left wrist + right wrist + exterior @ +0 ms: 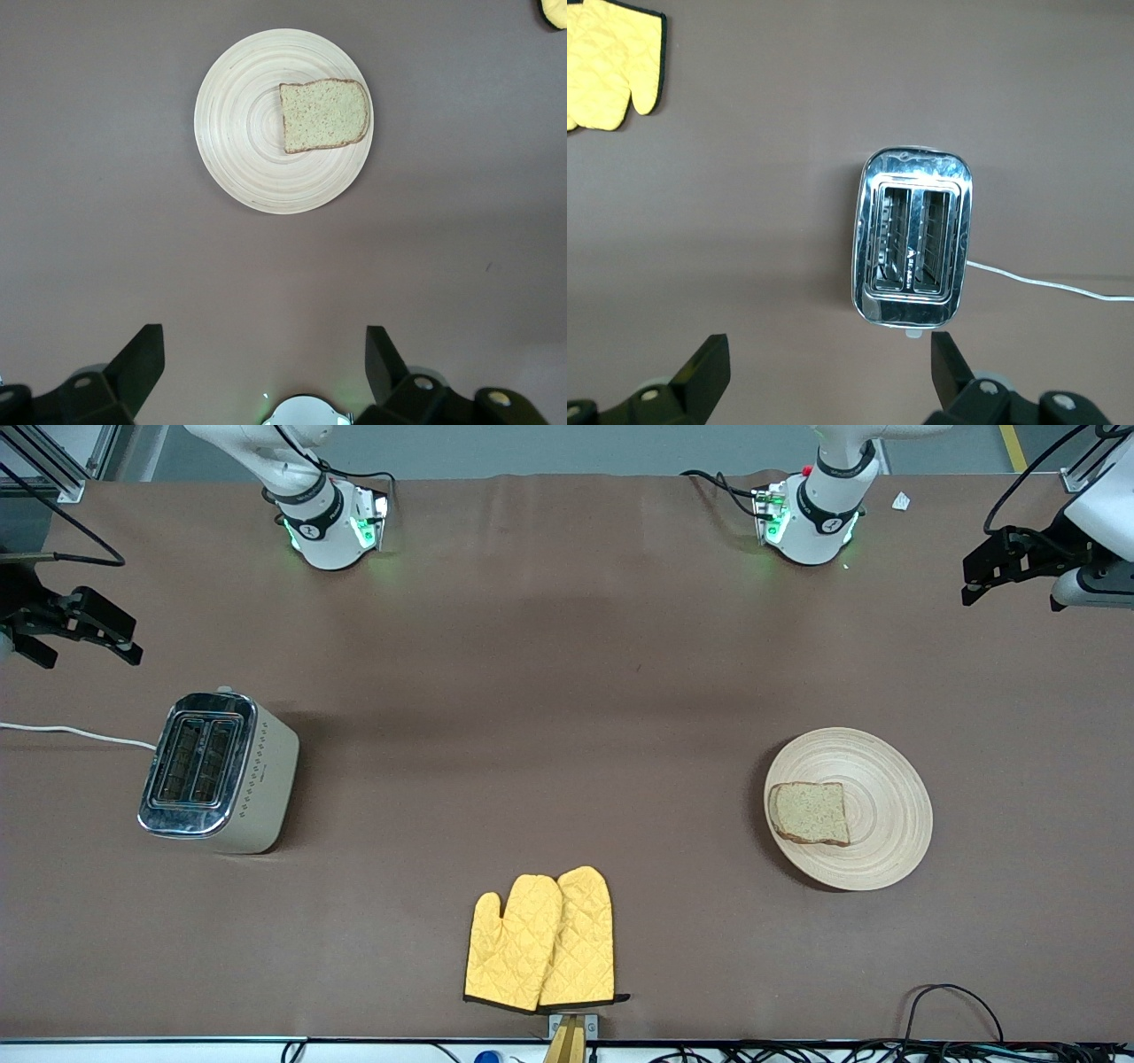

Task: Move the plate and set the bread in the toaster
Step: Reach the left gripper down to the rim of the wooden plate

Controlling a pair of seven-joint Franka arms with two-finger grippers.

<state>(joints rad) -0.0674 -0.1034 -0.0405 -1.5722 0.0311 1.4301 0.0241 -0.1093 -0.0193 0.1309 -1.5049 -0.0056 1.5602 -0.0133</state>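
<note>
Both end effectors hang spread and empty — left end effector (264, 363) over bare worktop (567, 691) by the plate (877, 815), right end effector (830, 370) by the toaster (217, 772). Nothing looks started: bread (810, 812) lies on the plate, well apart from the toaster. Only the right wrist view looks straight down both slots — empty.

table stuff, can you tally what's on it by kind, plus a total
plate: 1
bread slice, lying on the plate: 1
toaster: 1
yellow oven mitts: 2
total: 5
</note>
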